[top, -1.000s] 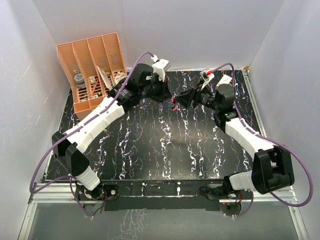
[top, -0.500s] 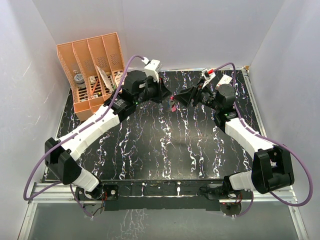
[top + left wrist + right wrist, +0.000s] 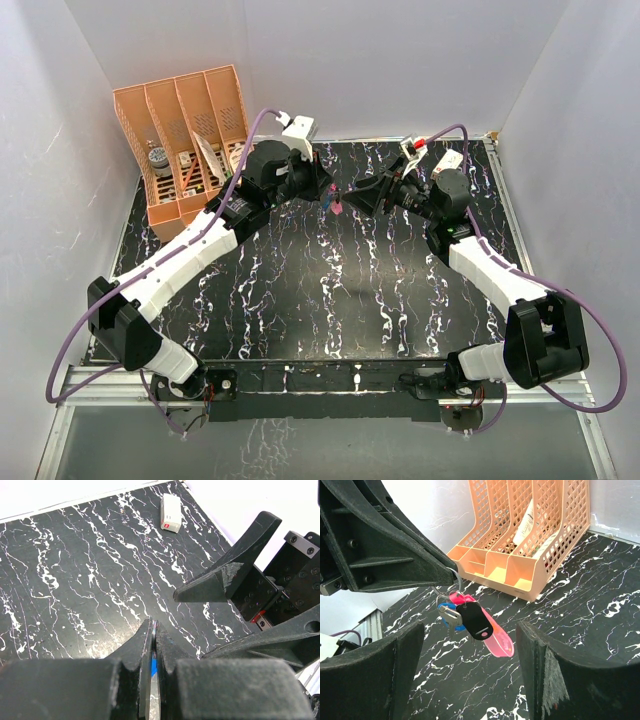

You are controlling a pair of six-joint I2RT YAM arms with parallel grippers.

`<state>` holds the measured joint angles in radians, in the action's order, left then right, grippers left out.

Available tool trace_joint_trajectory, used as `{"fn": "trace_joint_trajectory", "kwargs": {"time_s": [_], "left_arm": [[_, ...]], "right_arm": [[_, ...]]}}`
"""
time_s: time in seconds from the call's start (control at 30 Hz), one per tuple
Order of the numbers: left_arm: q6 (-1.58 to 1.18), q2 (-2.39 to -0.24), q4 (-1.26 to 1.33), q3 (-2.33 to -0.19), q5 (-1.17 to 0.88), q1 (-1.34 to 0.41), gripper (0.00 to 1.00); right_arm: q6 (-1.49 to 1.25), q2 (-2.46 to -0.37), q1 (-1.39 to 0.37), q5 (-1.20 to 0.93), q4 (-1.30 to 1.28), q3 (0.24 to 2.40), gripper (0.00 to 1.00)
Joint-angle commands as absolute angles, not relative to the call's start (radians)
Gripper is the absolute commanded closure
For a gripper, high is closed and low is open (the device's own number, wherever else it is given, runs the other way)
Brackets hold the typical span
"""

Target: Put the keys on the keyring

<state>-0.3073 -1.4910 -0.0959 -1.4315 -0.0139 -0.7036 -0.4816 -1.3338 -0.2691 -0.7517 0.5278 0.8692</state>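
Two keys hanging on keyring; left fingers clamping it aloft for dangling free; right fingers standing apart, empty.

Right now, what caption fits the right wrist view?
Shut left gripper dangles the pink keyring and both keys between the fingers of the open right gripper.
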Motion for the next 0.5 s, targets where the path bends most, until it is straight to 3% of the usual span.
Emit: {"fn": "trace_joint_trajectory", "kwargs": {"time_s": [0.0, 0.13, 0.27, 0.47], "left_arm": [[-0.298, -1.476, -0.089, -1.455, 0.000, -0.703, 1.00], [-0.291, -1.469, -0.059, -1.443, -0.038, -0.703, 1.00], [-0.279, -1.432, 0.067, -1.348, -0.116, -0.703, 1.00], [-0.238, -1.431, 0.115, -1.288, -0.110, -0.703, 1.00]], "right_arm": [[-0.482, -1.307, -0.270, -0.727, 0.563, 0.880, 0.27], [-0.474, -1.308, -0.270, -0.722, 0.560, 0.883, 0.27], [-0.465, -1.308, -0.270, -0.690, 0.543, 0.895, 0.33], [-0.393, -1.299, -0.268, -0.571, 0.381, 0.925, 0.34]]}}
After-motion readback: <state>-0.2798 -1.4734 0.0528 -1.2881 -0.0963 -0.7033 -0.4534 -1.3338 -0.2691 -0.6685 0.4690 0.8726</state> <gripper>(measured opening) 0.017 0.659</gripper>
